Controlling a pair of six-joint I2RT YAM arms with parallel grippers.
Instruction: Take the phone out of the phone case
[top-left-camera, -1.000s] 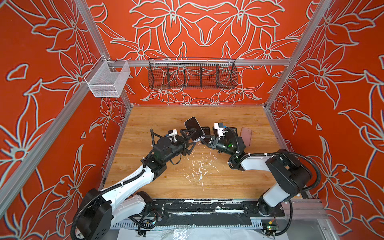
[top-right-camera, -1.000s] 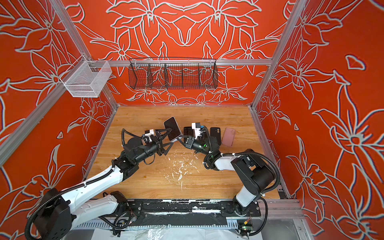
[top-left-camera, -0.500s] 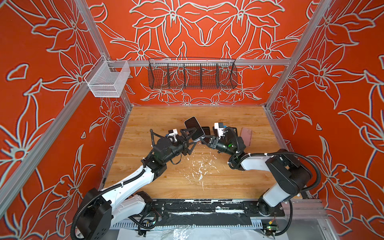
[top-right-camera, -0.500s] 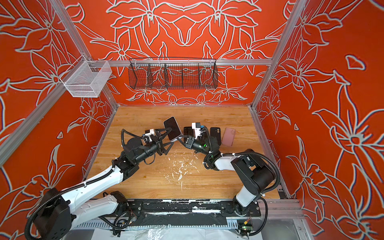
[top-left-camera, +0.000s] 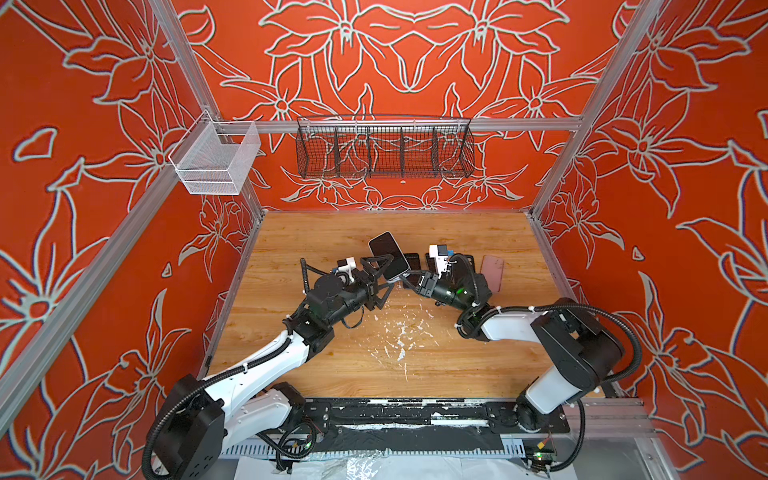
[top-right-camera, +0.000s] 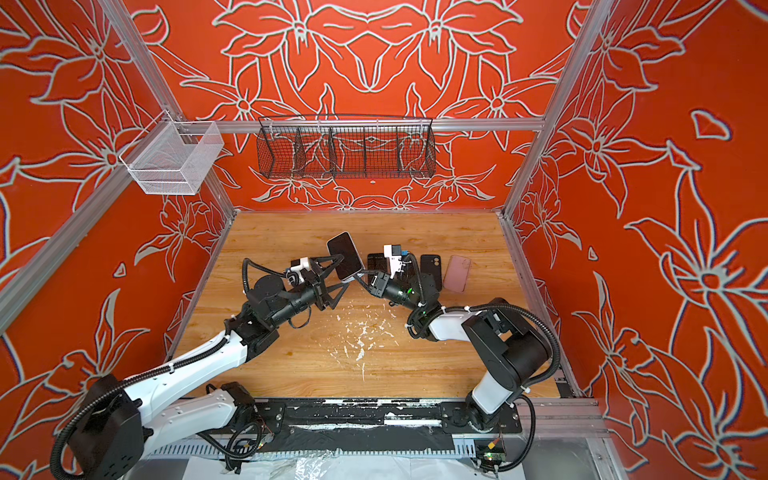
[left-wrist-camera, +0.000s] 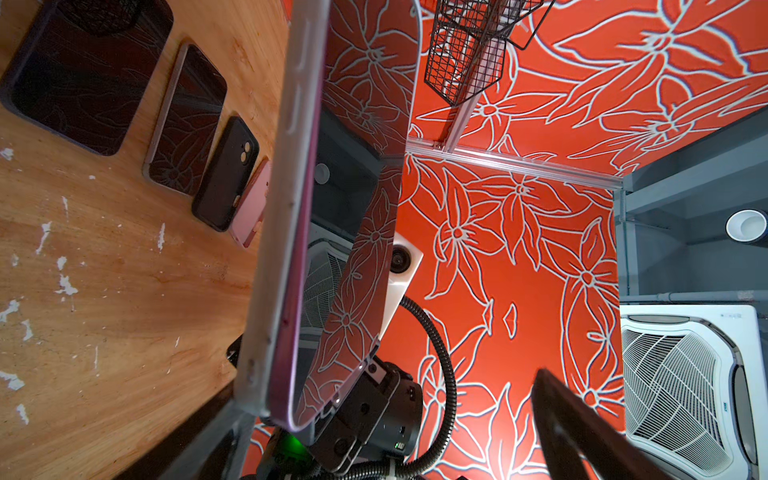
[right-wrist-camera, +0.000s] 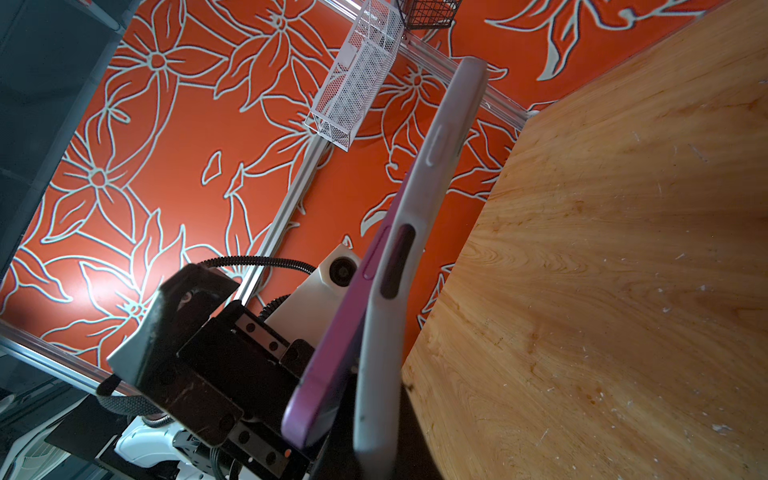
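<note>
- Right wrist view: a purple phone (right-wrist-camera: 332, 353) sits partly out of a pale grey phone case (right-wrist-camera: 415, 199). Its near corner is clear of the case rim, and its far end lies inside the case.
- Both top views show the pair held tilted above the wooden desk (top-left-camera: 332, 365), screen upward.
- The right hand (top-left-camera: 409, 276) is clamped on the lower end of the case.
- The left hand (top-left-camera: 392, 272) has its fingers spread wide, straddling the phone. One finger (left-wrist-camera: 582, 436) stands well clear of the screen.
- Writing: a small mark on the white ceiling unit (left-wrist-camera: 685, 374) is too small to read.
- Compared with one second earlier, both arms, both hands and the phone are in the same places.
- Edges: two dark phones (left-wrist-camera: 83, 75), a black case (top-right-camera: 430, 270) and a pink case (top-right-camera: 457, 272) lie in a row beside the right arm, near the right desk edge.
- Open wood lies behind the phone up to the back wall. White flecks (top-left-camera: 399, 340) mark the desk in front of both hands.
</note>
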